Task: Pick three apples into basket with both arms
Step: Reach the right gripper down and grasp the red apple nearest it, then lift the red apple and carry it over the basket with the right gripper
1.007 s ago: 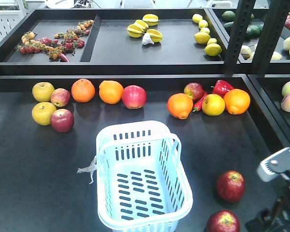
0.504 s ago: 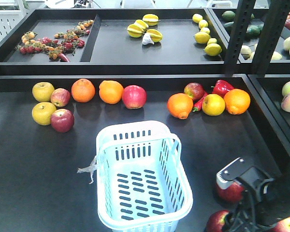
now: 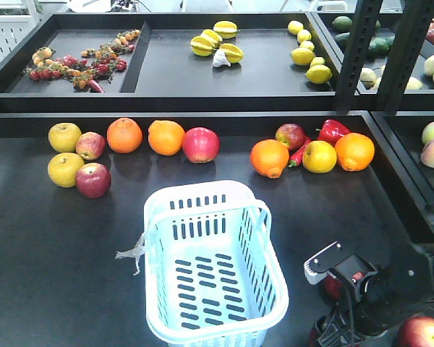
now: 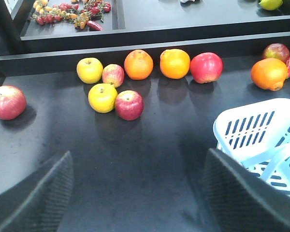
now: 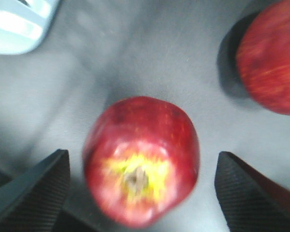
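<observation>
The pale blue basket (image 3: 210, 260) stands empty at the table's middle front. Right of it my right gripper (image 3: 341, 280) hangs over a dark red apple (image 3: 333, 287), hiding most of it. In the right wrist view that apple (image 5: 141, 145) lies stem-up between the open fingers of the right gripper (image 5: 142, 159), with a gap on both sides. A second apple (image 5: 270, 55) lies beyond it. Another dark red apple (image 3: 93, 180) lies far left, next to yellow ones. My left gripper (image 4: 137, 164) is open and empty over bare table, short of that apple (image 4: 129, 105).
A row of oranges (image 3: 166, 137), a pink-red apple (image 3: 200, 144), yellow apples (image 3: 64, 136) and a red pepper (image 3: 333, 131) lines the back of the table. A raised shelf (image 3: 166, 72) with more fruit stands behind. A red apple (image 3: 423, 334) lies at the bottom right corner.
My right arm has come in from the right edge, moving left and down over the apple beside the basket, which is now mostly covered. The fruit and basket have not moved.
</observation>
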Available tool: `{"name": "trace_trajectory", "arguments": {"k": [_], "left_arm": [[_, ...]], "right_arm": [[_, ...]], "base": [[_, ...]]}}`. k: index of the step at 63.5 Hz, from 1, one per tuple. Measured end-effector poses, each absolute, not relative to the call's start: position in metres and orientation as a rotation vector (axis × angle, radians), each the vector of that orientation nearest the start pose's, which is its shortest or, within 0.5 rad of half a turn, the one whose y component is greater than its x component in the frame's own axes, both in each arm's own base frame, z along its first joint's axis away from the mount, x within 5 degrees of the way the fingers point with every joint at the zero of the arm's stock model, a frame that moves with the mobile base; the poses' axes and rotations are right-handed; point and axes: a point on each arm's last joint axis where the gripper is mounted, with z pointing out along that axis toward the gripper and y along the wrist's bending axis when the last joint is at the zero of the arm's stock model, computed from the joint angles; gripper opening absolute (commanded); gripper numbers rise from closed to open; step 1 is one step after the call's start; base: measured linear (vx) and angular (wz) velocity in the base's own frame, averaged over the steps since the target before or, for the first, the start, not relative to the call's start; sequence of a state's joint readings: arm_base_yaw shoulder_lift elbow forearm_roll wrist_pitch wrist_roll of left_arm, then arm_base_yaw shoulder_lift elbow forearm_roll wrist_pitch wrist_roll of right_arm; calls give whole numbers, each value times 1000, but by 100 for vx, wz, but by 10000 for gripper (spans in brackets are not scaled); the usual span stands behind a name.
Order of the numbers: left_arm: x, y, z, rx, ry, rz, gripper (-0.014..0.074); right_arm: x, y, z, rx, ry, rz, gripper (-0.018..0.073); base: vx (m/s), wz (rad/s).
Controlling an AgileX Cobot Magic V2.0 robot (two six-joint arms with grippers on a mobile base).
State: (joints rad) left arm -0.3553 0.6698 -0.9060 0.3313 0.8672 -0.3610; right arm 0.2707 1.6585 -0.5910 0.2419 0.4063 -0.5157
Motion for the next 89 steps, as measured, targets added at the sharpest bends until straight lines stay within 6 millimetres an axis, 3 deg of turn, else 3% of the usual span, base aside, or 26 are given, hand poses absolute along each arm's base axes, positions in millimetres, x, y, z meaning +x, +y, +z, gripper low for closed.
{"name": "trace_trajectory", "arguments": {"k": [24, 46, 63, 75, 89], "left_arm": [[111, -17, 386, 69, 2068, -44, 544], [111, -17, 386, 69, 2068, -44, 544], [111, -17, 386, 69, 2068, -44, 544], [111, -17, 386, 69, 2068, -43, 544], [111, -17, 386, 69, 2068, -43, 544]], "right_arm": [[231, 73, 88, -822, 2902, 134, 570], [232, 73, 88, -821, 2907, 136, 298], [232, 73, 88, -713, 2943, 143, 245], [227, 72, 97, -680, 2957, 156, 245], [223, 72, 130, -668, 2873, 166, 245]], "base": [[0, 0], [0, 0], [0, 0], [0, 0], [0, 0]]}}
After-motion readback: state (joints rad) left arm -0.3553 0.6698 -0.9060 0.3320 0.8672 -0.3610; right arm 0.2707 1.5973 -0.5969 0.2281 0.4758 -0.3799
